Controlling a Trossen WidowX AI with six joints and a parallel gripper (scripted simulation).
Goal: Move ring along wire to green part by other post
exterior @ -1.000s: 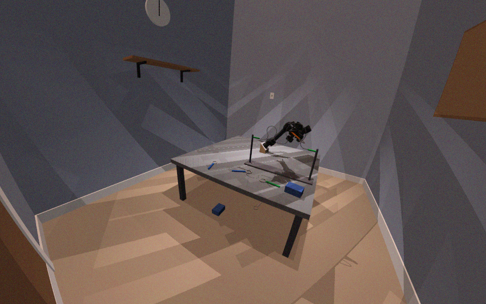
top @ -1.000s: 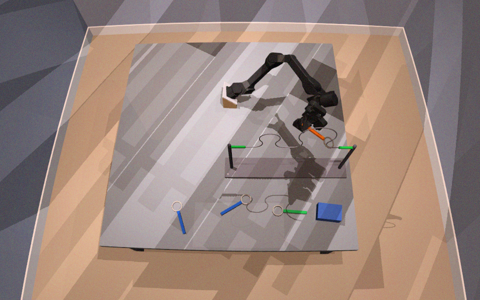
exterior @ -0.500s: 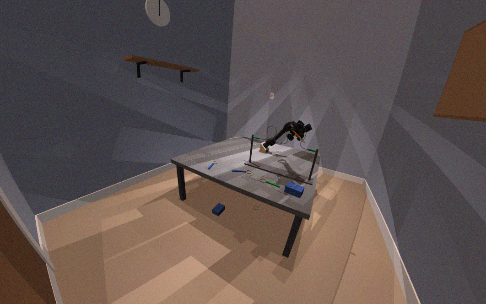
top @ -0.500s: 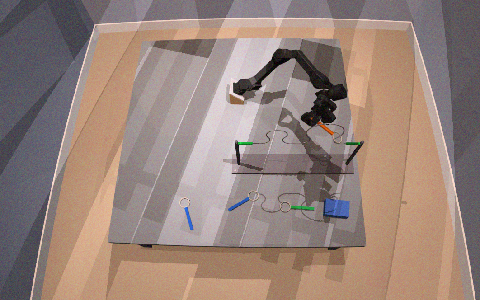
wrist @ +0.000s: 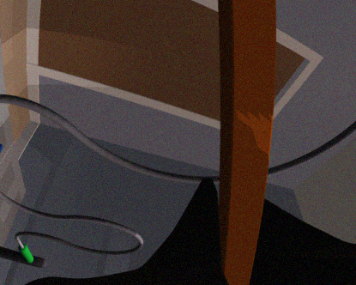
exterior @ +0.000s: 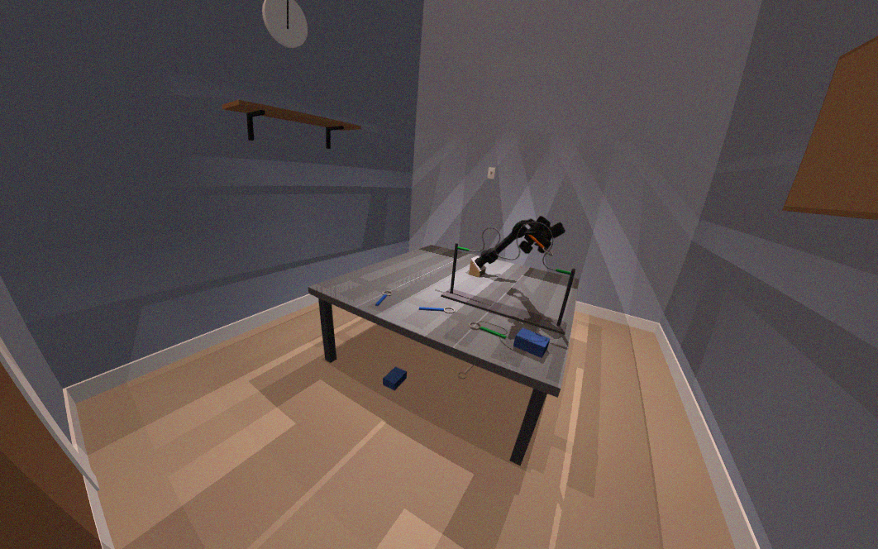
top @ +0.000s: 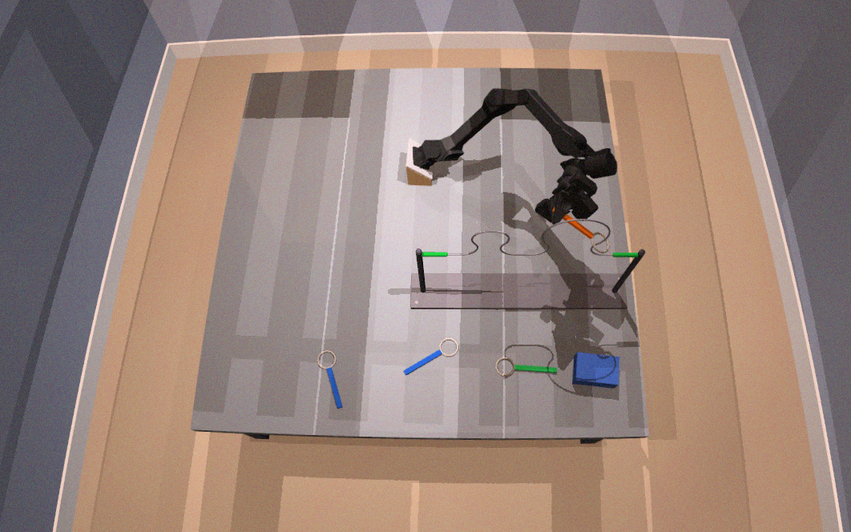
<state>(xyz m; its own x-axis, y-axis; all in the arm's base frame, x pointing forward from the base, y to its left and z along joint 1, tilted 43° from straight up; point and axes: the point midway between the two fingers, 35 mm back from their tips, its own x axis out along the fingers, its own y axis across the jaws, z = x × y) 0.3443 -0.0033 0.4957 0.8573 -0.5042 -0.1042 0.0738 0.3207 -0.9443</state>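
Observation:
My gripper (top: 564, 211) (exterior: 534, 240) is shut on the upper end of the orange handle (top: 578, 227) (wrist: 247, 124). The ring sits at the last bend of the thin grey wire (top: 491, 239) (wrist: 102, 153), just left of the right green part (top: 626, 254) (exterior: 563, 271). I cannot tell whether ring and wire touch. The left green part (top: 437, 253) (exterior: 462, 247) (wrist: 27, 253) is by the left post (top: 420, 271). The right post (top: 627, 272) stands upright.
The posts stand on a dark base plate (top: 468, 300). Two blue-handled rings (top: 331, 380) (top: 427, 359), a green-handled ring (top: 527, 368) and a blue block (top: 595, 368) lie near the table's front. A wooden wedge (top: 417, 175) sits at the arm's base. Another blue block (exterior: 394, 377) lies on the floor.

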